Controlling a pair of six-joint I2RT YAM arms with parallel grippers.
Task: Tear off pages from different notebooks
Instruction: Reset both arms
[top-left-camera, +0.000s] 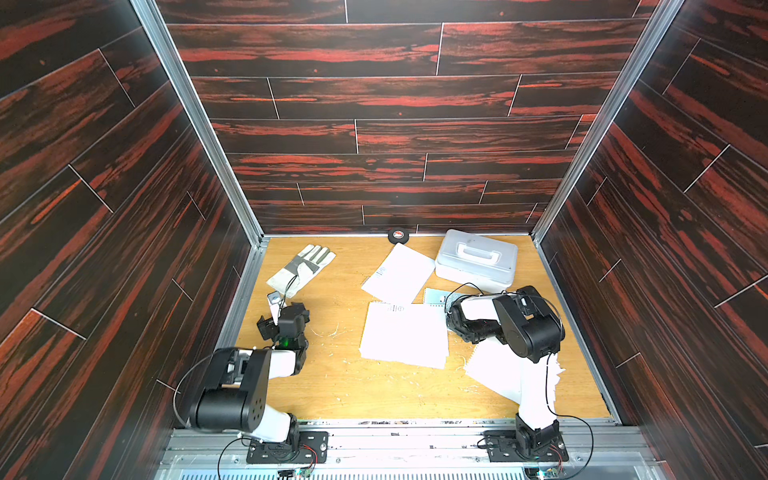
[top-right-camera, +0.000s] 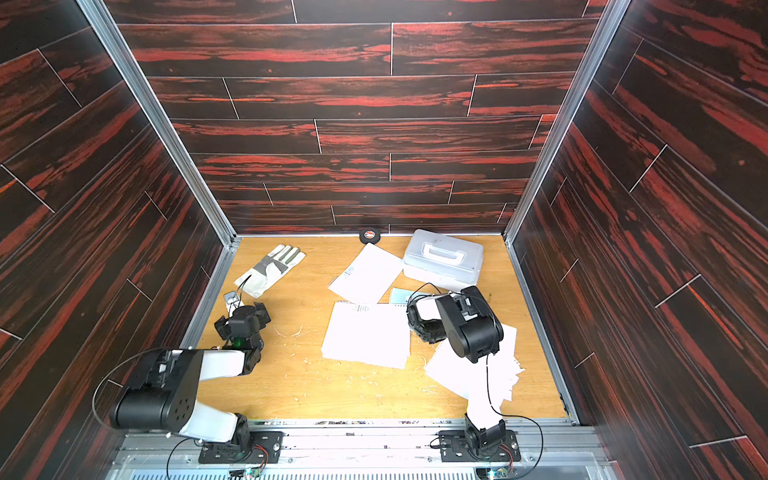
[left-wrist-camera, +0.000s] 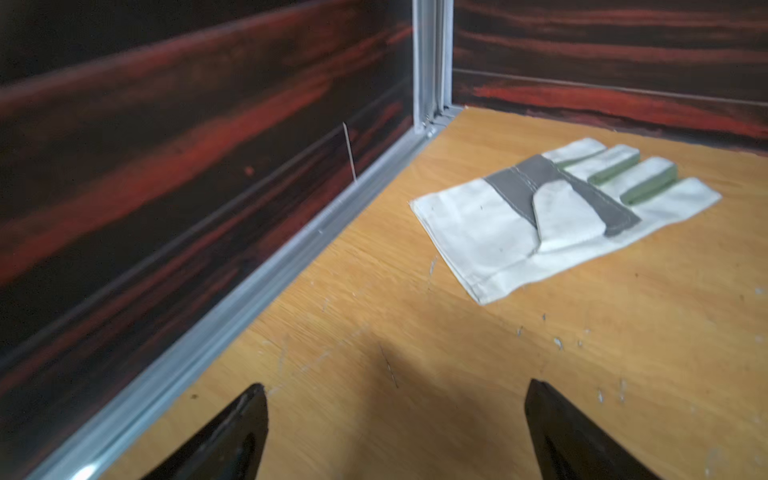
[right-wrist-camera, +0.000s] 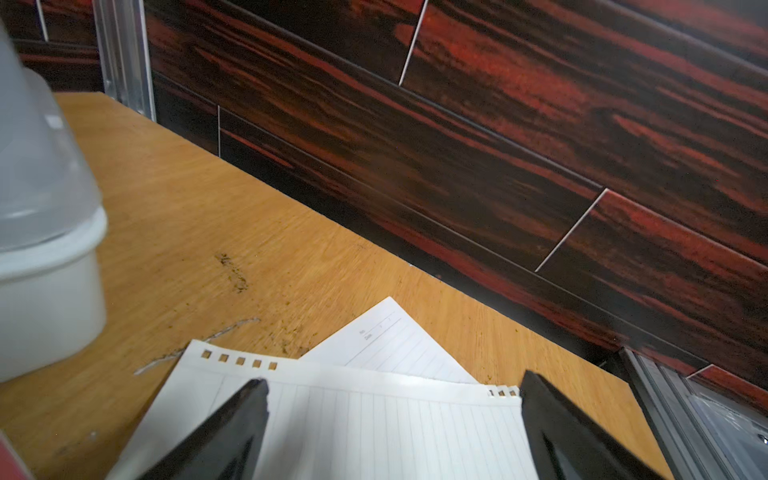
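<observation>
Left claw spread over worktop near left edge. Right claw spread above lined pages near right edge; header print unreadable.

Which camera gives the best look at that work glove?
The left wrist view: the glove lies close up, its grey palm patch and stitching clear. In both top views it looks small. The right wrist view misses it.
</observation>
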